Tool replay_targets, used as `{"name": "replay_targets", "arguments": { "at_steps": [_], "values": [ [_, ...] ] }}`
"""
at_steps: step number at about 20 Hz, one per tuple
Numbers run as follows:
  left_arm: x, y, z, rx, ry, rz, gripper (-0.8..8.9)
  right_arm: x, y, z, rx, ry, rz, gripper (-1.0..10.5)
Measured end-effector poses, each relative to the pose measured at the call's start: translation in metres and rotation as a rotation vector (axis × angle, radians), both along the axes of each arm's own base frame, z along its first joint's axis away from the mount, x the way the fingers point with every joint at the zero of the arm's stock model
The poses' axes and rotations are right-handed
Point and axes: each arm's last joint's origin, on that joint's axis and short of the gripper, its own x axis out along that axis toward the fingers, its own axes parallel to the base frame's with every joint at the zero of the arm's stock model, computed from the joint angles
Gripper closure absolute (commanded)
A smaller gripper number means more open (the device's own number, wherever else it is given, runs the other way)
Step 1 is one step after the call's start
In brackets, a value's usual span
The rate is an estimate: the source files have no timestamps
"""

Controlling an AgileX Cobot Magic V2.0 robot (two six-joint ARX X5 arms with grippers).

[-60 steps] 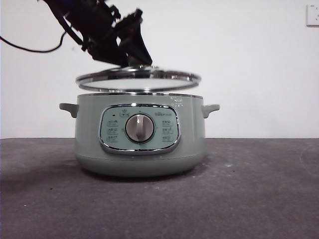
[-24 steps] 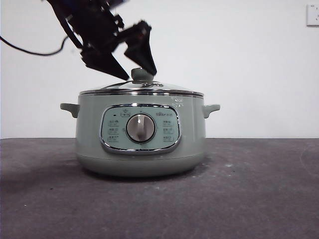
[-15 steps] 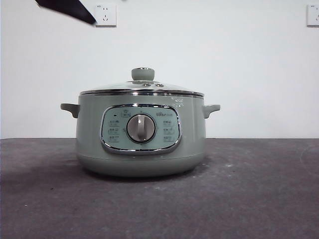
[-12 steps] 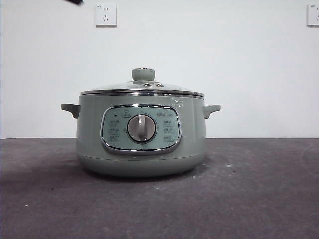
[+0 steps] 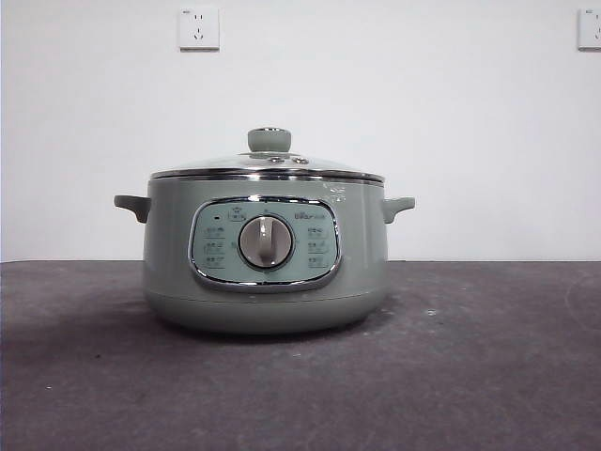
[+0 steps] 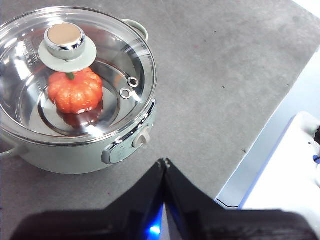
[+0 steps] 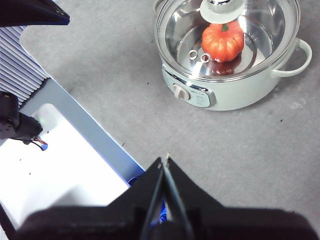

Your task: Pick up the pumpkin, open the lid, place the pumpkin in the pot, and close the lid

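The sage-green pot point(image 5: 265, 254) stands on the grey table with the glass lid point(image 5: 268, 167) closed on it. The lid's green knob point(image 5: 269, 140) is free. Through the glass the orange pumpkin point(image 6: 75, 91) lies inside the pot; it also shows in the right wrist view point(image 7: 223, 41). It is hidden in the front view. My left gripper point(image 6: 164, 162) is shut and empty, held high and away from the pot point(image 6: 75, 145). My right gripper point(image 7: 165, 159) is shut and empty, also high and well back from the pot point(image 7: 235, 90).
Two wall sockets point(image 5: 199, 28) sit on the white wall behind. A white and blue base unit point(image 7: 55, 165) lies past the table's edge, also in the left wrist view point(image 6: 285, 165). A black part of the other arm point(image 7: 30, 12) shows in a corner.
The gripper set the lid down on the pot, let go of the knob, then rose up and left out of the front view. The pot has not moved.
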Motion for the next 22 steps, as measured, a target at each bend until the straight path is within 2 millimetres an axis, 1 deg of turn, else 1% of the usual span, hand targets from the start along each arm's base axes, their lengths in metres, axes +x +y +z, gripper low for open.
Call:
{"name": "replay_targets", "arguments": {
  "at_steps": [9, 11, 13, 14, 16, 17, 19, 20, 22],
  "values": [
    [0.000, 0.000, 0.000, 0.001, -0.004, 0.003, 8.18, -0.001, -0.001, 0.001, 0.003, -0.003, -0.001, 9.5],
    [0.002, 0.001, 0.001, 0.024, -0.039, 0.042, 8.18, -0.001, -0.001, 0.001, 0.003, -0.004, -0.001, 9.5],
    [0.007, 0.011, 0.008, 0.035, -0.146, 0.134, 8.18, -0.001, -0.001, 0.001, 0.003, -0.003, -0.001, 9.5],
    [0.008, 0.020, 0.015, 0.015, -0.224, 0.177, 8.18, -0.002, -0.001, 0.001, 0.004, -0.004, -0.001, 9.5],
    [0.000, 0.042, 0.027, -0.050, -0.408, 0.276, 8.18, -0.002, -0.001, 0.001, 0.004, -0.004, -0.001, 9.5],
    [-0.006, 0.051, 0.027, -0.076, -0.490, 0.313, 8.17, -0.002, -0.001, 0.001, 0.004, -0.004, -0.001, 9.5],
    [-0.021, 0.068, 0.016, -0.106, -0.664, 0.405, 8.17, -0.002, -0.001, 0.001, 0.003, -0.004, -0.001, 9.5],
    [-0.028, 0.075, 0.003, -0.111, -0.744, 0.459, 8.17, -0.002, -0.001, 0.001, 0.004, -0.004, -0.001, 9.5],
    [-0.041, 0.084, -0.025, -0.099, -0.848, 0.565, 8.17, -0.002, -0.001, 0.001, 0.003, -0.004, -0.001, 9.5]
  ]
}}
